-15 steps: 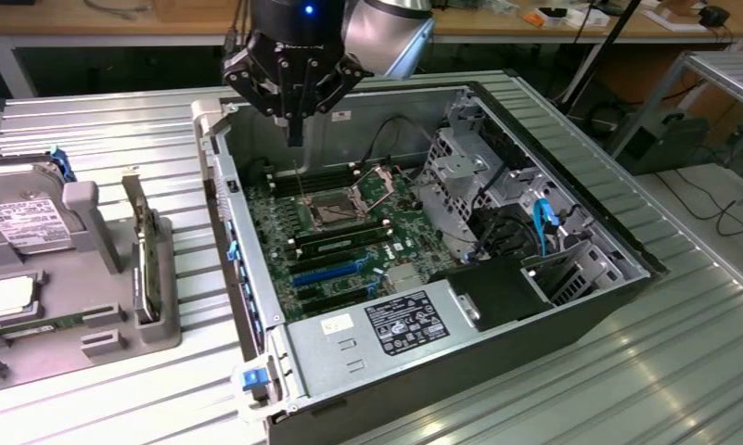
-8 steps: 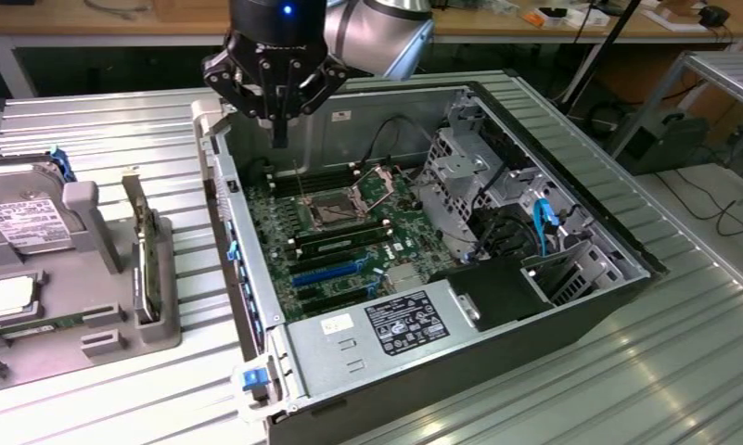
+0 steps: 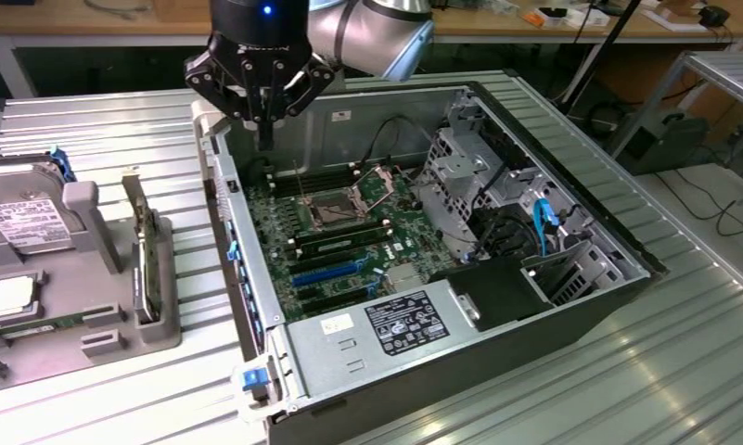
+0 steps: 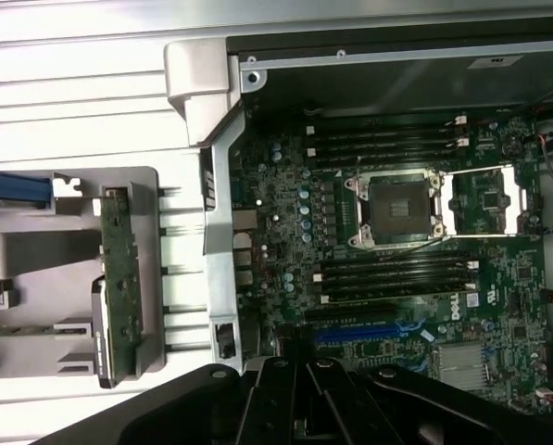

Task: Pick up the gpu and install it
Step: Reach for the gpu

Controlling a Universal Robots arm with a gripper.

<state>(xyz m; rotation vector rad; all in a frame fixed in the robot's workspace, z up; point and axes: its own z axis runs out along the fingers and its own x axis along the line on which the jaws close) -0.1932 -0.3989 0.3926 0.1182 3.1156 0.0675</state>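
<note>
gpu [image 3: 144, 250] is standing on edge in the grey holder [image 3: 105, 334] on the worktop [image 3: 99, 130], at the exterior view's left, with one hard drive [image 3: 25, 227] beside it. The hand [image 3: 264, 137] is pinched closed and empty, over the one open case's [image 3: 359, 111] upper-left corner.

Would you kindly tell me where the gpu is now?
The gpu stands on edge in the grey holder at the exterior view's left, between the hard drive and the open computer case.
</note>
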